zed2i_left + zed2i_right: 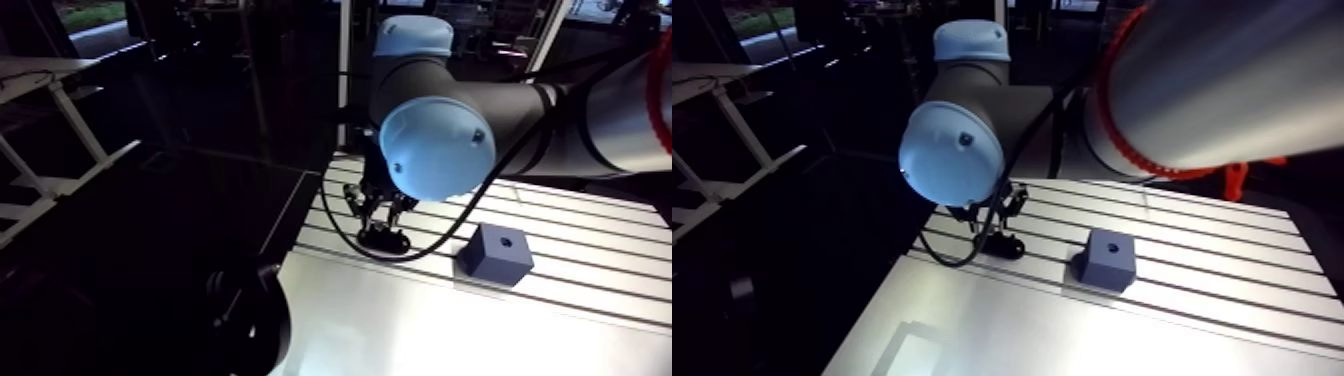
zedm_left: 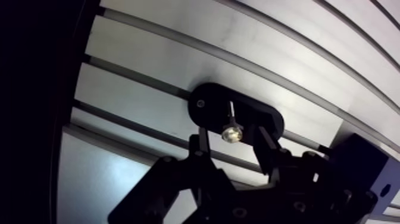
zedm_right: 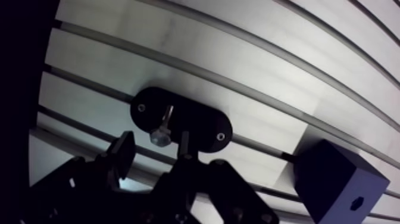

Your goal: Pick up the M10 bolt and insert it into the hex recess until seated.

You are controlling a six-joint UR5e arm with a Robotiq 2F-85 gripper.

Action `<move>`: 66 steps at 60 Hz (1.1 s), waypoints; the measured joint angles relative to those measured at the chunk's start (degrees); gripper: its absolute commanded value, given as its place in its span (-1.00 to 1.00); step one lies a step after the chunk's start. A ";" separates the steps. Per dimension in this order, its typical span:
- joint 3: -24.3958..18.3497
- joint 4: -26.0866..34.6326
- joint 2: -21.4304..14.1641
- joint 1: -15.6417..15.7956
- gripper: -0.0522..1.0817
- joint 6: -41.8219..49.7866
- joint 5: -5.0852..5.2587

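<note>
gripper: fingers stood apart, nothing clamped
m10 bolt: between them; looked light, stiff, slick; best pinched across shank
black holder: bolt stood in it

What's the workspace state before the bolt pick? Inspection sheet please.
surface: slotted aluminium table, bare and brightly lit.
job's things: shiny metal bolt standing in a black oval holder plate; dark cube block with a small recess in its top face, beside the holder and apart from it.
clutter: nothing seen.
grippers: black two-finger gripper low over the holder, jaws open on either side of the bolt, gaps showing.
cables: nothing seen beyond the arm's own.
surroundings: nothing seen near the work.
</note>
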 measured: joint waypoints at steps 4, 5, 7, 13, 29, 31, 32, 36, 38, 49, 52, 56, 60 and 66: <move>0.08 0.00 0.00 0.00 -0.02 0.04 -0.01; 0.09 0.00 0.00 -0.01 -0.02 0.04 -0.01; 0.11 -0.01 0.00 0.00 -0.02 0.06 -0.01; 0.20 -0.01 -0.02 -0.01 -0.02 0.12 -0.01; 0.46 -0.01 -0.03 -0.01 0.04 0.45 -0.01; 0.47 -0.01 -0.03 -0.01 0.04 0.48 -0.01; 0.47 -0.01 -0.03 -0.01 0.05 0.49 -0.01; 0.49 -0.01 -0.02 -0.01 0.06 0.53 -0.01; 0.49 0.00 -0.01 0.00 0.07 0.55 -0.01; 0.52 0.00 0.00 0.04 0.08 0.61 -0.01; 0.53 -0.01 -0.01 0.04 0.08 0.62 -0.02; 0.53 0.00 0.00 0.05 0.09 0.63 -0.01; 0.52 -0.01 0.00 0.05 0.10 0.63 -0.03; 0.49 0.00 0.01 0.05 0.13 0.63 -0.06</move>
